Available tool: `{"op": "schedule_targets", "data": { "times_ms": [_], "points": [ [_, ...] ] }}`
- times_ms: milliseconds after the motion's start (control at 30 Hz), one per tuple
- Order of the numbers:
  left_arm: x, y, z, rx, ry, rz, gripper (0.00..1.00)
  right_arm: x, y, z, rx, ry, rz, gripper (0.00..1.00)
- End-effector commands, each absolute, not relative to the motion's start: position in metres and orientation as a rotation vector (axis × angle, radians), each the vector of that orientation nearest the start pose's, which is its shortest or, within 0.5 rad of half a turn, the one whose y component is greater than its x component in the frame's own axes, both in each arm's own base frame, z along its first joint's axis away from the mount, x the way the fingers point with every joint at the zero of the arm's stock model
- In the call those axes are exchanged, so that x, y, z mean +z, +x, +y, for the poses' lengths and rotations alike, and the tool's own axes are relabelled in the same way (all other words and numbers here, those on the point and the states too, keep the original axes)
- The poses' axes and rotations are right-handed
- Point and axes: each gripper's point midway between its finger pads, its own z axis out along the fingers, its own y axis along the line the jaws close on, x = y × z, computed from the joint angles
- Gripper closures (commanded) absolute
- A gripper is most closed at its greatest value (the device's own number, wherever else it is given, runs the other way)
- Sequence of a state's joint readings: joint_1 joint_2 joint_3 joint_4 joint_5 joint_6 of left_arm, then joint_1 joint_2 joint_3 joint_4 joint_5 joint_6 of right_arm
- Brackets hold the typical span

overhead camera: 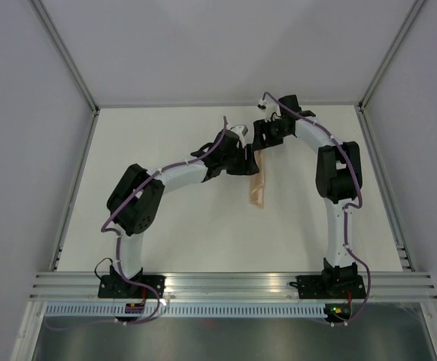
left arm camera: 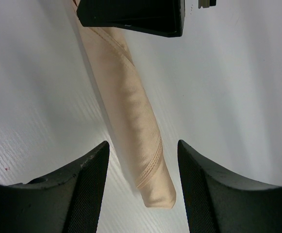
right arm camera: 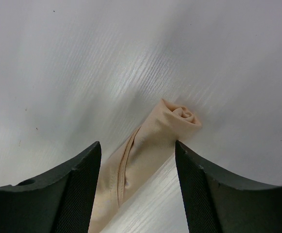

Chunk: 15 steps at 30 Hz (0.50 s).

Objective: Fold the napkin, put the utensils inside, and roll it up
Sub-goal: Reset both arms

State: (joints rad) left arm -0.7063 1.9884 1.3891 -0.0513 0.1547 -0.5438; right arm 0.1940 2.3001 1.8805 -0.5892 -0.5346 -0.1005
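The napkin (overhead camera: 258, 186) lies on the white table as a tight light orange-tan roll, running from the far middle toward the near side. The utensils are hidden. In the left wrist view one end of the roll (left arm camera: 150, 184) lies below and between the two dark fingers. My left gripper (left arm camera: 143, 145) is open and stands astride the roll with table showing on both sides. In the right wrist view the roll's spiral end (right arm camera: 182, 115) shows just past the fingers. My right gripper (right arm camera: 137, 143) is open over that end. Seen from above, the left gripper (overhead camera: 242, 159) and right gripper (overhead camera: 262, 139) stand close together at the roll's far end.
The white table (overhead camera: 173, 241) is fenced by grey walls and aluminium frame rails (overhead camera: 75, 188) on both sides. The right gripper's black body (left arm camera: 131, 17) shows at the top of the left wrist view, close over the roll.
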Motion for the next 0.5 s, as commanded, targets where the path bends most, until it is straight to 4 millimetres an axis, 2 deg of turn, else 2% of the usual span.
{"op": "schedule_targets", "data": {
  "times_ms": [0,133,267,333,367,400,433,467],
  "points": [
    [0.134,0.386,-0.391,-0.891,0.303,2.24,0.36,0.11,0.522,0.188,0.724,-0.542,2.329,0.32],
    [0.136,0.387,-0.389,-0.892,0.3,2.238,0.36,0.117,0.522,0.186,0.724,-0.539,2.316,0.32],
    [0.15,0.39,-0.378,-0.872,0.303,2.203,0.36,0.143,0.525,0.175,0.756,-0.495,2.267,0.32],
    [0.168,0.392,-0.371,-0.886,0.296,2.17,0.36,0.164,0.524,0.161,0.785,-0.457,2.231,0.32],
    [0.173,0.39,-0.367,-0.884,0.304,2.161,0.36,0.184,0.523,0.155,0.782,-0.45,2.192,0.32],
    [0.189,0.388,-0.363,-0.885,0.311,2.129,0.36,0.189,0.521,0.142,0.782,-0.416,2.188,0.32],
    [0.194,0.385,-0.355,-0.856,0.333,2.122,0.37,0.197,0.516,0.137,0.793,-0.414,2.168,0.32],
    [0.195,0.383,-0.349,-0.826,0.332,2.121,0.36,0.225,0.511,0.13,0.789,-0.391,2.113,0.32]
  ]
}}
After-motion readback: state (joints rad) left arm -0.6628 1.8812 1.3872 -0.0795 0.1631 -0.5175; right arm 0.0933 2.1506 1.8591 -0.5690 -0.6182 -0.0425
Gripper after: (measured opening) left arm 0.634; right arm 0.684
